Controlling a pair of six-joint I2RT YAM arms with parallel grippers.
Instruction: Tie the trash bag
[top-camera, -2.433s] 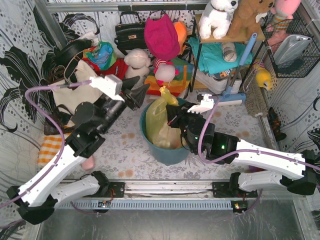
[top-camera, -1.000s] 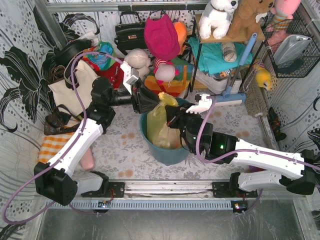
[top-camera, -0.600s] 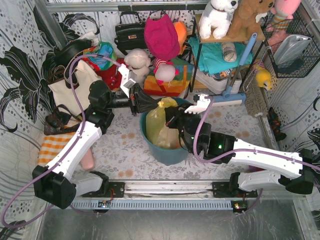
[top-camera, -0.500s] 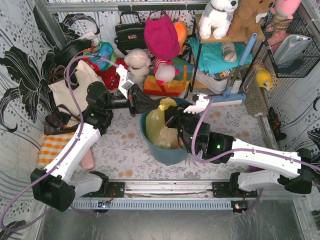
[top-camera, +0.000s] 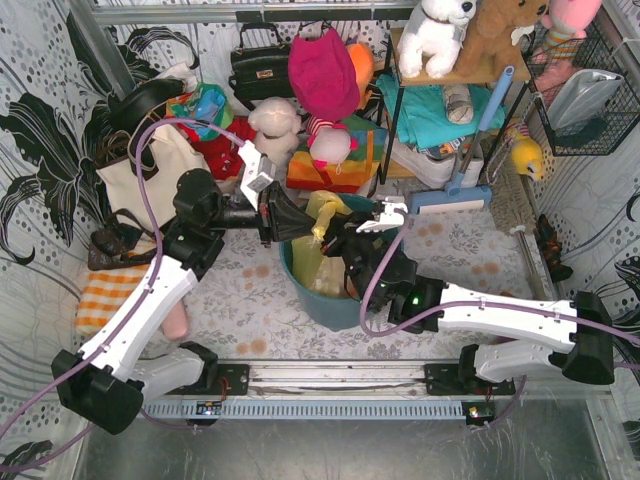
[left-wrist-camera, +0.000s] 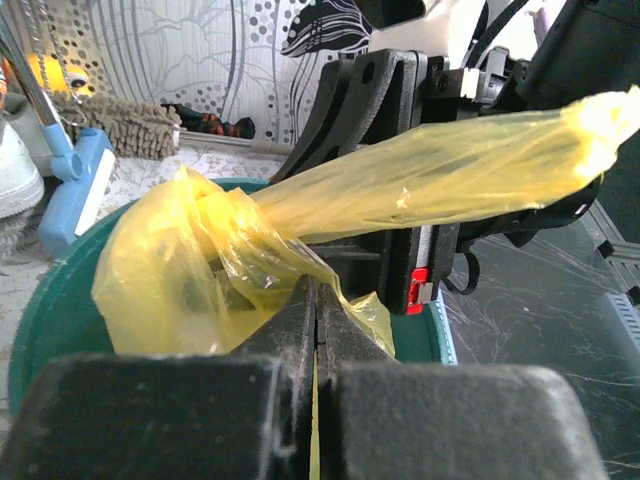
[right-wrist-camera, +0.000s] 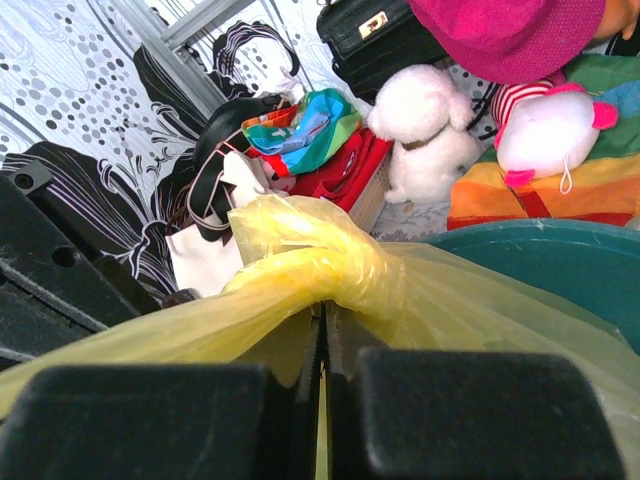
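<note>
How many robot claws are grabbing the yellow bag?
2. The left gripper pinches the bag from the left, above the bucket; the right gripper pinches it from the right. None seems hidden.

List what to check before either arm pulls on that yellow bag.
1. Left fingers clamped on the trash bag: ok, shut on a fold of plastic.
2. Right fingers clamped on it: ok, shut on the gathered neck.
3. Band of plastic between the two grips stretched, not slack: no, the grips are close together.
4. Bag body seated inside the bucket: ok.
5. Knot formed: cannot tell. A bunched lump sits at the right fingers, but how it wraps is hidden.
6. Plastic untorn: cannot tell. No tear shows, but the far side is hidden.
</note>
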